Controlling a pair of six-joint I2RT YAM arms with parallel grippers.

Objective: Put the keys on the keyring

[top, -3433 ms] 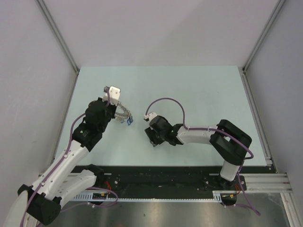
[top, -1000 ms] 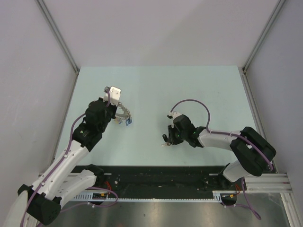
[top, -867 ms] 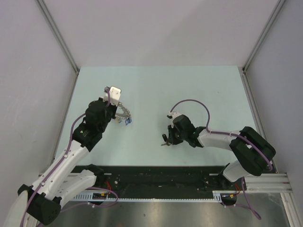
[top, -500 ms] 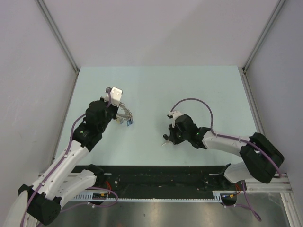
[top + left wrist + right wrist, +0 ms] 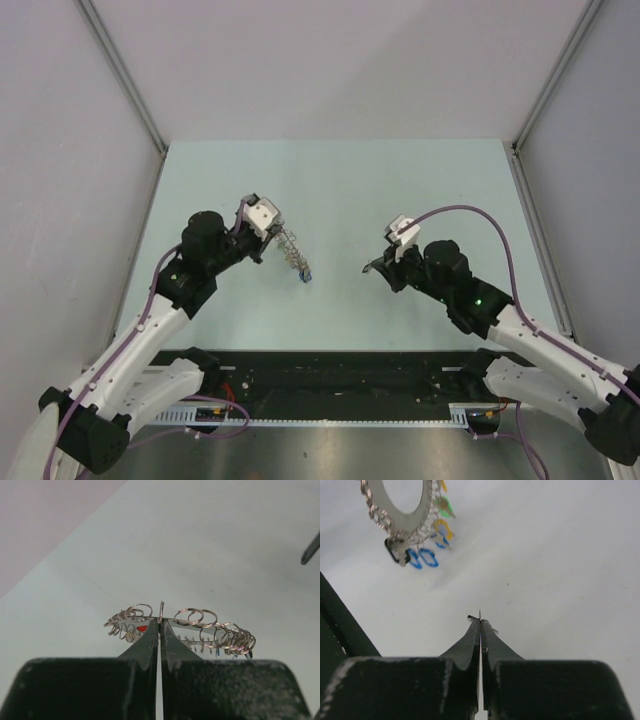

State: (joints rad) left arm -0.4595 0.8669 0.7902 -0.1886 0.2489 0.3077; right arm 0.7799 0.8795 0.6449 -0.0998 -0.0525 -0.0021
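Two claws were clenched: the left gripper (image 5: 160,625) had swung the keyring (image 5: 180,622) toward centre, held aloft; the right gripper (image 5: 480,625), lifted off the table (image 5: 340,190), pinched a thin sliver, seemingly a key (image 5: 479,615), ready for threading.

The top camera looked down from above and behind the arms over the whole desk (image 5: 400,180). Wrist cameras sighted closely along the left end effector (image 5: 160,622) and right end effector (image 5: 480,620); all shared the keyring (image 5: 289,247).
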